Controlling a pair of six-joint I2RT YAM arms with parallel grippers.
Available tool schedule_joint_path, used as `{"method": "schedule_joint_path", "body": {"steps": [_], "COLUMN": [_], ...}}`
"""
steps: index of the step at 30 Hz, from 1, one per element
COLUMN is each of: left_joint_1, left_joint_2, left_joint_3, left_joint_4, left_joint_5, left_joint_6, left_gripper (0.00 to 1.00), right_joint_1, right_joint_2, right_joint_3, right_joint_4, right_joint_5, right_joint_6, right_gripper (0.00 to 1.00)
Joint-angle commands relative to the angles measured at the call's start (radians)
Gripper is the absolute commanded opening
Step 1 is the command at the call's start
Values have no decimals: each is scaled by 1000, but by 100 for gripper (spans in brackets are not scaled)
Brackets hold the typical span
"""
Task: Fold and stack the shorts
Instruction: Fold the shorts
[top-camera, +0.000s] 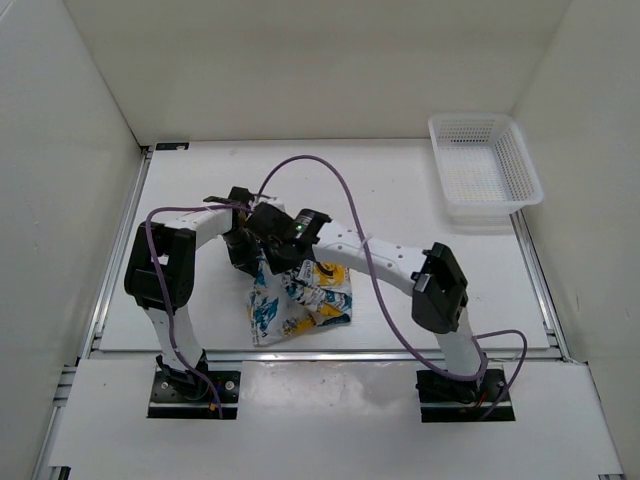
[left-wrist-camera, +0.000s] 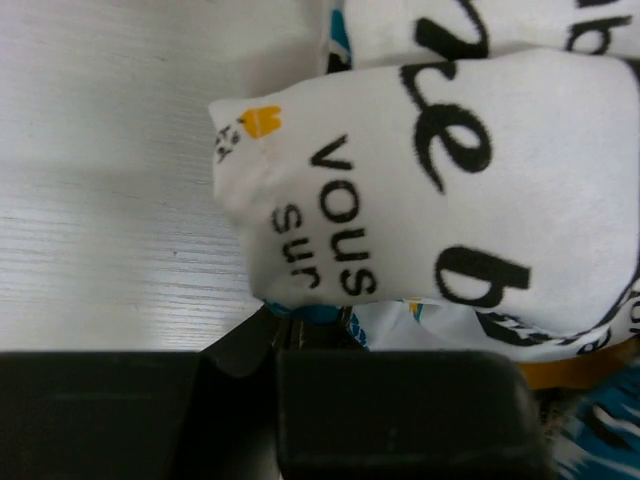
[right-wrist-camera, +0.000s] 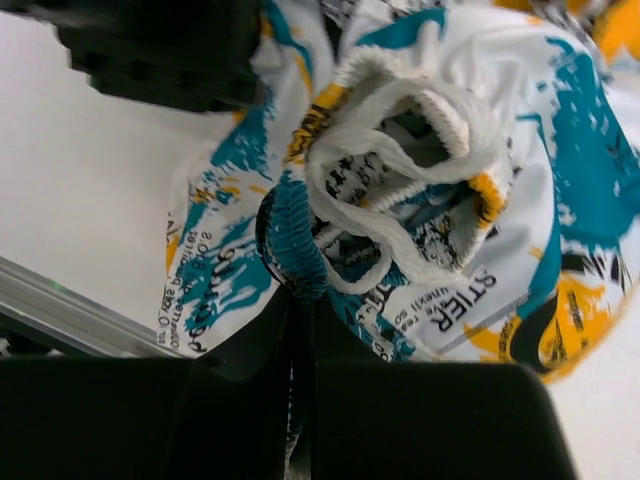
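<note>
1. Shorts (top-camera: 300, 300) lie bunched on the table (top-camera: 400, 190), toward its near edge and roughly midway between the two arm bases. The fabric is white with teal, yellow-orange and black print.
2. The left end effector (left-wrist-camera: 268, 335) is closed down narrow. A sliver of teal-printed cloth from the shorts is caught where its jaws meet. Just beyond them bulges a rounded white fold with black lettering.
3. The right end effector (right-wrist-camera: 300, 300) is also pinched nearly together, gripping a teal ribbed edge of the shorts. A gathered white edge of the garment curls in loops just past its fingers.
4. From above, both arms reach in to the far end of the bundle with their wrists close beside each other. They hide that end of the fabric. The bundle's near end rests on the table.
5. A white mesh basket (top-camera: 522, 165) stands at the far right corner of the table, well apart from the shorts.
</note>
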Motion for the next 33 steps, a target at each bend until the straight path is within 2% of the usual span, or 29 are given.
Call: {"method": "schedule_joint_path", "body": {"steps": [1,5,6,7,8,9,10,12,13,15,17,20,21,22,25,28,30,33], "left_joint_1": [-6,-6,9,18,31,60,75,124,141,172,193,169,154,112,45,-41,-89,-98], "left_joint_2": [-9,-33,-45,-62,-62,-79,-102,-143,-159,-184,-213,-256,-265,-265,-289,-265,-201,-89], "left_joint_3": [-6,-17,-17,-17,-17,-2,27,79,99,141,204,241,241,241,212,169,158,149], "left_joint_4": [37,37,37,37,2,-20,-43,-105,-124,-158,-199,-209,-209,-209,-167,-100,-77,-68], "left_joint_5": [11,11,11,11,11,-3,-20,-58,-58,-68,-68,-40,-13,4,85,164,164,123], "left_joint_6": [-3,-3,-3,-3,11,11,23,49,58,83,95,104,104,104,95,71,60,60], "left_gripper": [10,10,10,12,17,20,22,37,38,54,54,16,10,10,10,10,10,10], "right_joint_1": [21,21,21,21,21,21,21,21,21,12,12,-12,-29,-52,-144,-202,-218,-244], "right_joint_2": [55,93,93,83,74,43,21,-60,-90,-189,-296,-420,-440,-454,-463,-422,-356,-252], "right_joint_3": [100,109,93,83,83,70,39,-5,-62,-126,-250,-425,-458,-481,-559,-570,-549,-518], "right_joint_4": [10,71,133,160,181,200,226,258,267,276,286,305,296,281,264,273,282,283], "right_joint_5": [3,-16,-37,-86,-108,-120,-120,-107,-97,-87,-47,-2,-11,-31,-119,-177,-186,-218], "right_joint_6": [-5,4,-11,-46,-65,-77,-86,-96,-105,-105,-82,-12,14,44,101,87,61,42], "right_gripper": [0,3,11,25,39,66,75,84,84,84,80,30,16,0,0,0,0,0]}}
